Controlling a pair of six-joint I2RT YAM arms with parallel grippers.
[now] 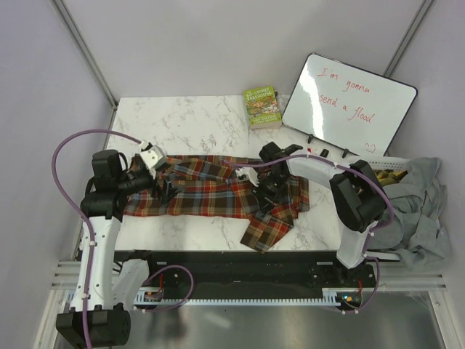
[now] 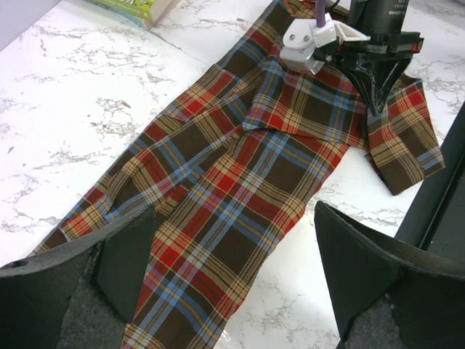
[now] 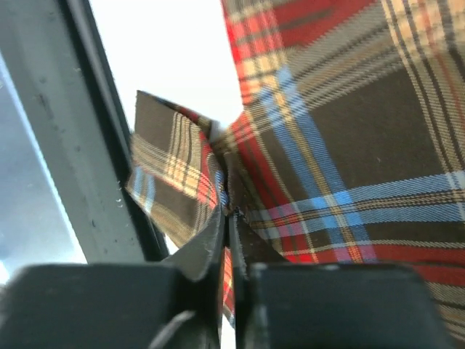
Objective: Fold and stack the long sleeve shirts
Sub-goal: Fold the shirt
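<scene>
You're at the start of the fold on the first one, I'd say. The red-orange, brown and blue plaid flannel shirt [image 1: 211, 193] lies spread crosswise on the white marble table [image 1: 189, 120], rumpled and not squared up, and nothing is stacked yet.

Your right end effector [image 3: 229, 214] is pinched shut on a raised ridge of the plaid at the shirt's right end, near the table's front edge. Your left end effector [image 2: 234, 218] hangs wide open over the left part of the cloth, gripping nothing.

My guess for the next move: drop the left one onto an edge or corner on its side and close, so both ends are held before you lift or carry anything across. With just the right pinch, that piece would probably fold over and the shirt's body stay in place.

Stuff I can't make out:
- how many layers that right pinch has; the right wrist view is all plaid and finger
- where the collar and sleeves are; a flap near the front edge might be a sleeve or a hem
- the left wrist view cuts off the cloth at the bottom
- the grey cloth heap [image 1: 425, 203] by the white basket [image 1: 385, 161] on the right: maybe more shirts, no way to tell
</scene>
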